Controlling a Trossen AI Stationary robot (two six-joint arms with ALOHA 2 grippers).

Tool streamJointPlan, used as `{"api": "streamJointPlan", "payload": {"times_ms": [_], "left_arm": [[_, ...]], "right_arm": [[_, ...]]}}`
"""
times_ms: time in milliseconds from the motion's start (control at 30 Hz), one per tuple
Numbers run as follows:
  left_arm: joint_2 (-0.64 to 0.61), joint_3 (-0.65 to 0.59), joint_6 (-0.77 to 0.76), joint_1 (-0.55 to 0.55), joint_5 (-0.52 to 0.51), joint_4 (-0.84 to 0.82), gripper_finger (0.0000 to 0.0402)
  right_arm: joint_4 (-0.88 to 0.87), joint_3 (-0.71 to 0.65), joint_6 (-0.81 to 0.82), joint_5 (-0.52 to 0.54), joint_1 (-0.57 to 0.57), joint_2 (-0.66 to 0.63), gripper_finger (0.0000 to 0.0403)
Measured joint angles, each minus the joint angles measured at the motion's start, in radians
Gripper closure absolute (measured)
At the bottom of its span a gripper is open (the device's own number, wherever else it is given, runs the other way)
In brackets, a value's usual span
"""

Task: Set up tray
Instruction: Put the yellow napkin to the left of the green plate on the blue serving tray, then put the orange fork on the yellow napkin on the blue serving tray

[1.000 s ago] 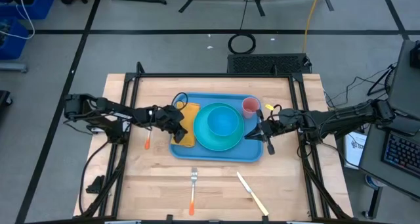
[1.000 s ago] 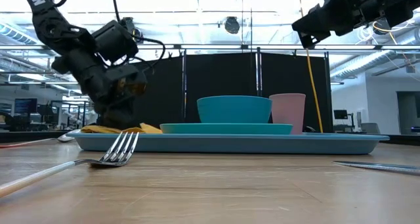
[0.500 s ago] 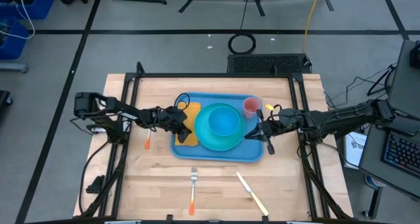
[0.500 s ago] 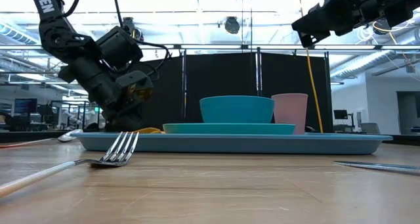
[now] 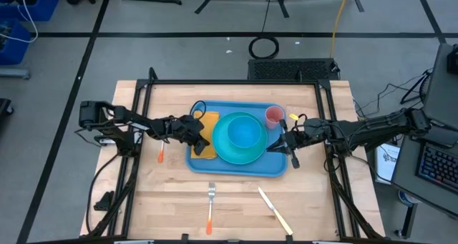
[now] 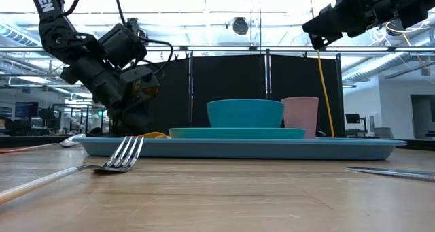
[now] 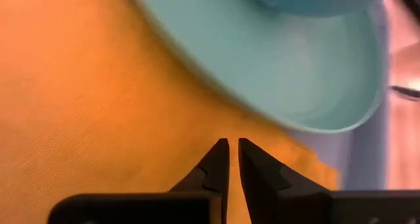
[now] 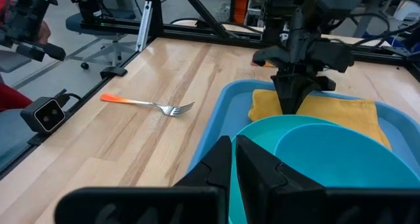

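Wooden bench [image 5: 172, 194] carrying the light-blue tray [image 5: 275, 169] at its middle, left tool [image 5: 198, 133] fingers together, tip down over the yellow cloth [image 5: 207, 122] beside the teal plate [image 5: 222, 149], right tool [image 5: 283, 139] fingers together at the tray's right edge.

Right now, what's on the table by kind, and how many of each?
Tray: 1
Plate: 1
Bowl: 1
Pink cup: 1
Yellow napkin: 1
Fork: 1
Spoon: 1
Knife: 1
Total: 8
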Motion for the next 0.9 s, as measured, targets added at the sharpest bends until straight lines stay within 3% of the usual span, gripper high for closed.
{"api": "streamJointPlan", "payload": {"times_ms": [233,433,633,767,900], "left_arm": [[-0.040,0.001,-0.015,-0.002,0.034,0.004,0.0358],[-0.151,0.001,-0.016,-0.002,0.032,-0.096,0.0358],[-0.304,0.001,0.005,-0.008,-0.120,-0.299,0.0375],[-0.387,0.001,0.016,-0.038,-0.226,-0.336,0.0397],[-0.447,0.001,0.044,-0.082,-0.322,-0.333,0.0393]], "right_arm": [[0.000,0.000,0.000,0.000,0.000,0.000,0.0390],[0.000,0.000,0.000,0.000,0.000,0.000,0.0390],[0.000,0.000,-0.003,0.000,0.000,0.000,0.0390],[0.000,0.000,-0.012,0.000,0.000,0.000,0.0390],[0.002,0.000,-0.031,0.001,0.000,0.000,0.0390]]}}
